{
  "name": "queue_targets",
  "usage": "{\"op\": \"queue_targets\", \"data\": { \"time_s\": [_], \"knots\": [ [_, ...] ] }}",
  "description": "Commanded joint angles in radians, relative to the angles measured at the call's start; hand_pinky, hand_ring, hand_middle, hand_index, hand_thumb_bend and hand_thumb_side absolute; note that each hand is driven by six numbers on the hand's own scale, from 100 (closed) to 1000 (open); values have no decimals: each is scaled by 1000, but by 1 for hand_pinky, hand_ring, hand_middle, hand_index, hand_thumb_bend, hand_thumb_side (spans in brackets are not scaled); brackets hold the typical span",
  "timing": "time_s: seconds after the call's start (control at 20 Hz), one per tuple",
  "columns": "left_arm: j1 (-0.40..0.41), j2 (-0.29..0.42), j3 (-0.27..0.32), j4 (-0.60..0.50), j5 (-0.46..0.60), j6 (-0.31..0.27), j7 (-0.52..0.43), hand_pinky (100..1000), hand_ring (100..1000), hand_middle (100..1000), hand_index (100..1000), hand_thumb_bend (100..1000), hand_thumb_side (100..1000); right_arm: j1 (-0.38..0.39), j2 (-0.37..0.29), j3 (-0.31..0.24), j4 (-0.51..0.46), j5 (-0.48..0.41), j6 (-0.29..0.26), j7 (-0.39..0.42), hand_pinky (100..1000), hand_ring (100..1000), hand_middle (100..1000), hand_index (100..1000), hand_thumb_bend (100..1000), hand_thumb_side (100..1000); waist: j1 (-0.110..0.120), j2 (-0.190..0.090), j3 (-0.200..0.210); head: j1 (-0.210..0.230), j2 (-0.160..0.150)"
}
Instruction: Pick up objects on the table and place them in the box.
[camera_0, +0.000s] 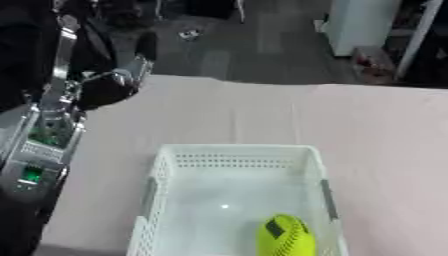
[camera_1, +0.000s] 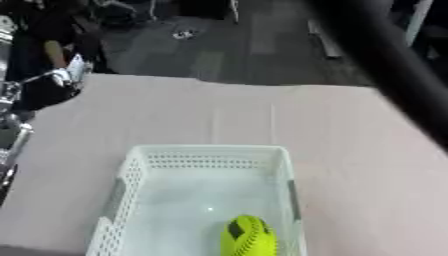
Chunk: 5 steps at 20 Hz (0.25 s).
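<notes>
So the bench (camera_0: 376, 130) is covered in a pale pinkish cloth with a couple of fold creases running toward the far edge, and past that edge it's dark grey floor (camera_0: 254, 45) with a white cabinet (camera_0: 363, 25) off to the upper right and some dark clutter at the top left. A white perforated plastic basket (camera_0: 236, 156) sits on the near middle of the bench, and there's 1 yellow-green softball (camera_0: 284, 236) with a dark patch on it lying inside, down in the near right corner of the basket, touching or just beside the right wall. The left hand (camera_0: 105, 90) is up at the far left corner of the bench, silvery metal with dark tips, its fingers spread apart, though honestly I can't tell if anything's in them. In the right eye view a dark blurry bar (camera_1: 385, 55) cuts diagonally across the upper right; can't tell what it is.
</notes>
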Motion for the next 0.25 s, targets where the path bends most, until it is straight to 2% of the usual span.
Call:
{"op": "queue_targets", "data": {
  "time_s": [0.05,0.25],
  "knots": [
    [5,20,5,-17,2,-1,8,719,647,778,808,165,549,-19,-17,1,-13,3,-46,-50,269,444,469,581,100,939,1,-3,-6,4,-19],
    [23,24,14,-17,-7,13,20,720,645,778,809,163,549,-33,-9,1,-13,-3,-46,-48,275,445,469,580,100,939,5,-2,-17,6,-18]
  ]
}}
